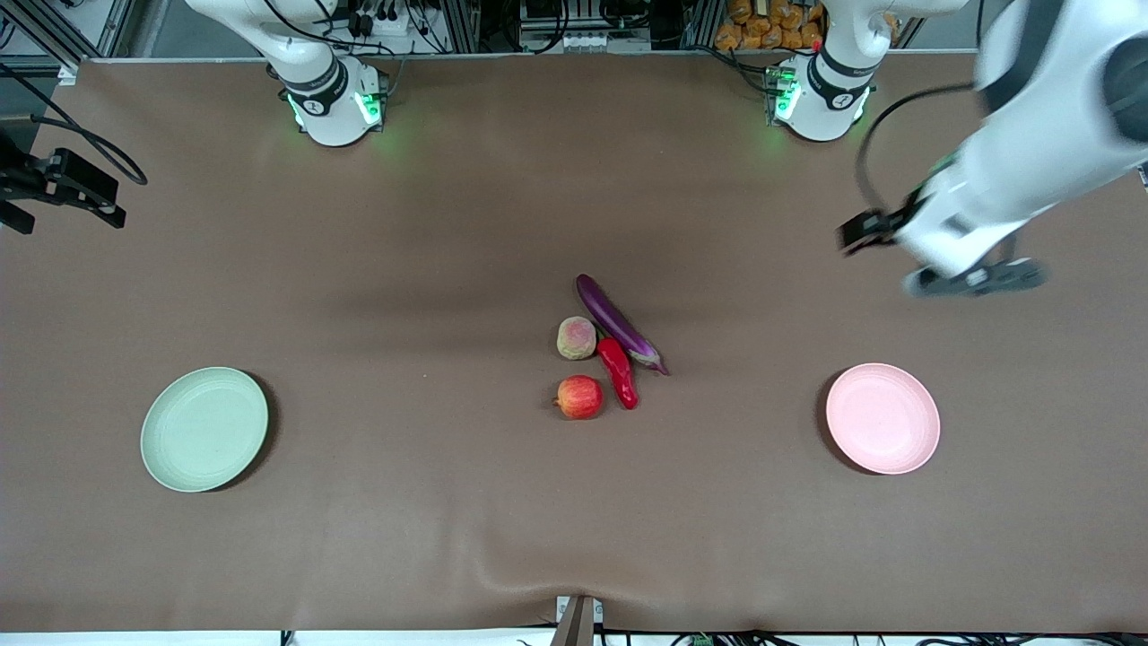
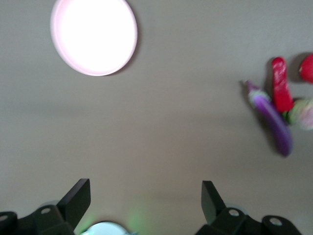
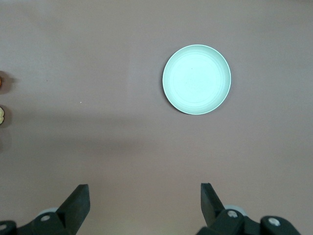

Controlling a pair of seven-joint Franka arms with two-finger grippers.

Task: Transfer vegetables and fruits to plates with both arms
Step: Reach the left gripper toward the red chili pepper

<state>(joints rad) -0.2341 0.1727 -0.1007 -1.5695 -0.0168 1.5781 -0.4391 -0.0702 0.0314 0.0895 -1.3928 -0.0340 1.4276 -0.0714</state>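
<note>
Two fruits [image 3: 2,98] cut off at frame edge

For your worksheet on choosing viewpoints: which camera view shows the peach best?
The front view: the whole peach shows sharply, between the eggplant and the apple. The left wrist view shows it only blurred at the frame's edge; the right wrist view catches a sliver.

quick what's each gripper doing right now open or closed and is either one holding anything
Left gripper: open, holding nothing, up over bare table near the pink plate.
Right gripper: open, holding nothing, over bare table near the green plate.
</note>
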